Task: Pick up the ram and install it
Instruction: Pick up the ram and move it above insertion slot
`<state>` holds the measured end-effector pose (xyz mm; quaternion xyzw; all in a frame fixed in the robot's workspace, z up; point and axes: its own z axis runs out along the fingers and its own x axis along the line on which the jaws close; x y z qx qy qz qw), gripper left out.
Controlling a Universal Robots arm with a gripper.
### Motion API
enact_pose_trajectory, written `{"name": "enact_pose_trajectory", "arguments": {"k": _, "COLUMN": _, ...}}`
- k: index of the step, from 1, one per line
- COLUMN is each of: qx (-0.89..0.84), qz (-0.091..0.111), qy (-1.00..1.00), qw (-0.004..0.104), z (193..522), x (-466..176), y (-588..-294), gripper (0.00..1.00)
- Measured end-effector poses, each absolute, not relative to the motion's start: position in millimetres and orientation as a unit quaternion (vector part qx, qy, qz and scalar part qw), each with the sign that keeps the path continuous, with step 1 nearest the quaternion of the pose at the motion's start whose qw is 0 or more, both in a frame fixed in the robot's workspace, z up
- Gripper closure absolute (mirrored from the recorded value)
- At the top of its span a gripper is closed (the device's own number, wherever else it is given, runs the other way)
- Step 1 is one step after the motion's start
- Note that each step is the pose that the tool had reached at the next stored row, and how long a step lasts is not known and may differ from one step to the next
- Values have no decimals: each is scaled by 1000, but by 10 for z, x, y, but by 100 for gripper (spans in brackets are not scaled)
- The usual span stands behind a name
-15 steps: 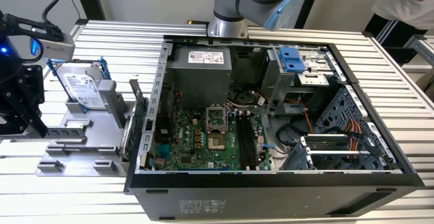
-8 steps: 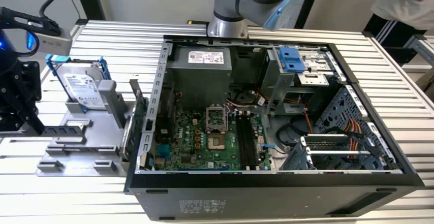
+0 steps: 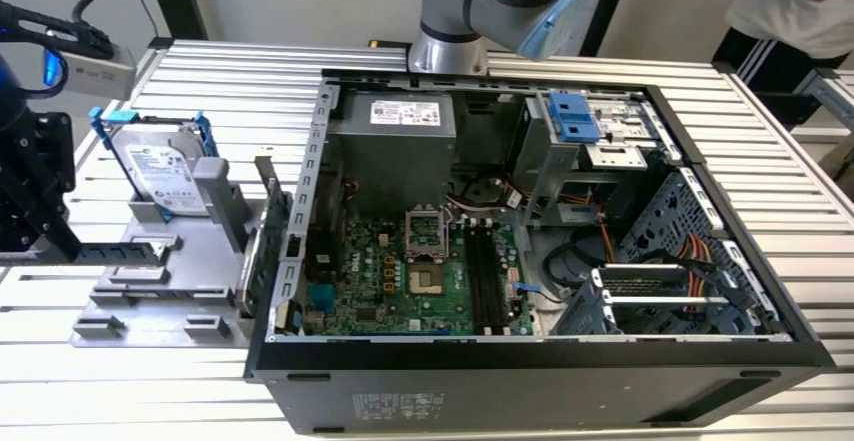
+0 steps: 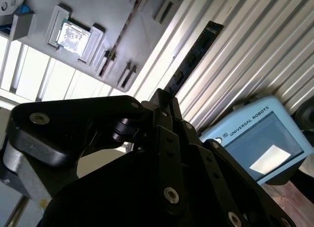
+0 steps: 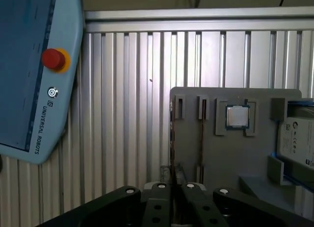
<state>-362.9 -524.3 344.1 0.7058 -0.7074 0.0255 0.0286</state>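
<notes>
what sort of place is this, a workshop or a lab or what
Most likely a robotics lab bench for computer assembly: an opened desktop computer case sits on a ribbed aluminium table, a grey fixture tray holds a hard drive, and a robot teach pendant lies on the table.

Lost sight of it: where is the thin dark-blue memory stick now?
At the exterior view's left, the black gripper holds the dark-blue ram stick over the grey parts tray.
</notes>
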Motion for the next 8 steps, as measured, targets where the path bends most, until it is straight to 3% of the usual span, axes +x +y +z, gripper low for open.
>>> {"name": "enact_pose_trajectory", "arguments": {"k": 8, "qx": 705, "qz": 28, "qy": -708, "qw": 31, "z": 3527, "x": -3629, "y": -5243, "gripper": 100}}
